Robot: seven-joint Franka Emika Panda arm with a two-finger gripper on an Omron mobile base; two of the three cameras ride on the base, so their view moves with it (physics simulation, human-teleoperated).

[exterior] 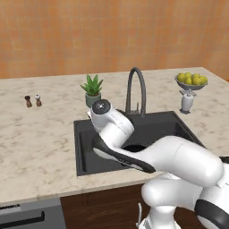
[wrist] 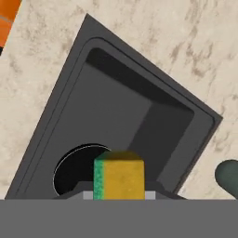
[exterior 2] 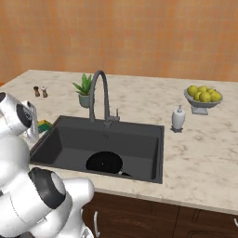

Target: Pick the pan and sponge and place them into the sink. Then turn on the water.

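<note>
Past the table edge, carry the sponge (wrist: 119, 179) your jaws grip over the sink (exterior 2: 148, 139), beside the pan (exterior 2: 104, 163).

My sponge (wrist: 119, 179) is yellow with a green layer. The pan (exterior 2: 104, 163) is all black, the sink (exterior 2: 69, 139) dark grey, the bench (exterior: 40, 134) beige-veined marble, the wall (exterior: 112, 31) orange.
</note>
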